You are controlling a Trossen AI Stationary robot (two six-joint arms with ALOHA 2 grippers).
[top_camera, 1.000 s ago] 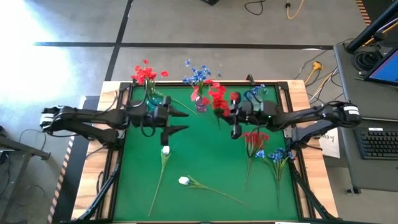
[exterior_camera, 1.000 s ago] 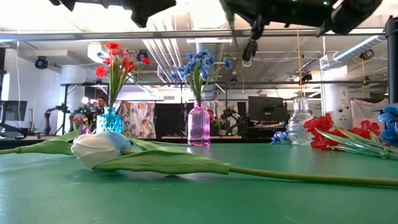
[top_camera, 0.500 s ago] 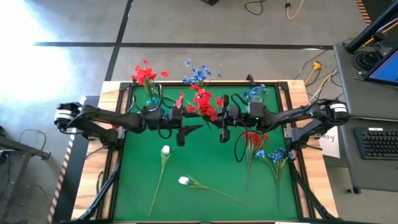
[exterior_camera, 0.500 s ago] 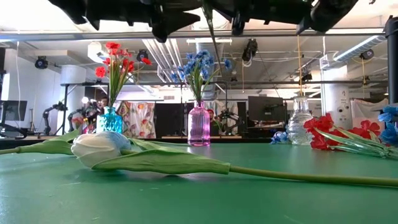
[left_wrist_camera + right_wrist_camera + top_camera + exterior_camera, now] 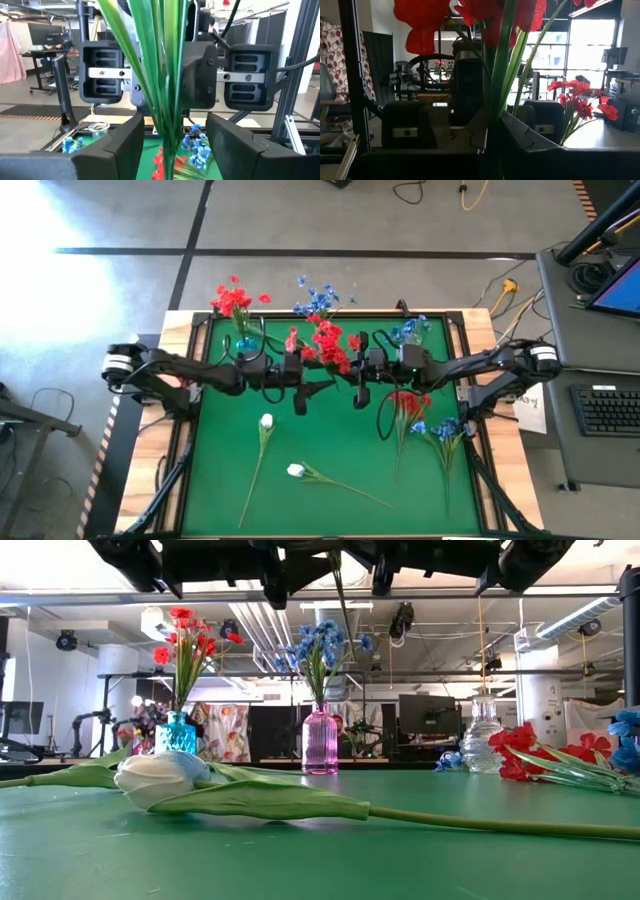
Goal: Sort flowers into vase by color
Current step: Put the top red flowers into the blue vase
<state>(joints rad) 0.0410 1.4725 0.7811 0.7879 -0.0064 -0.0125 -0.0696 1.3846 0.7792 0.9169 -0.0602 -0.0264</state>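
Note:
My right gripper (image 5: 354,374) is shut on a red flower (image 5: 324,344) above the middle of the green table; its blooms (image 5: 470,20) rise above the fingers and its green stem (image 5: 340,595) hangs below them. My left gripper (image 5: 316,390) faces it, open. Its two fingers (image 5: 116,145) stand on either side of the stem and leaves (image 5: 162,100) without touching. A teal vase (image 5: 178,732) holds red flowers and a pink vase (image 5: 320,740) holds blue ones. A clear vase (image 5: 482,734) stands farther right. My right gripper pinches the red flower's stem (image 5: 495,117) between its two fingers, below the blooms. The fingers come in about level from the table's right side and lie across the stem. The flower stands roughly upright, lifted clear of the table.
Two white tulips (image 5: 266,422) (image 5: 296,471) lie on the near half of the green table; the nearer one (image 5: 160,778) fills the low view. Red flowers (image 5: 410,405) and blue flowers (image 5: 446,430) lie at the right. The three vases stand along the far edge.
My left gripper has moved toward the table's right and sunk a little, until its open fingers stand around the held stem. My right gripper first carried the red flower a little toward the table's left, then kept still.

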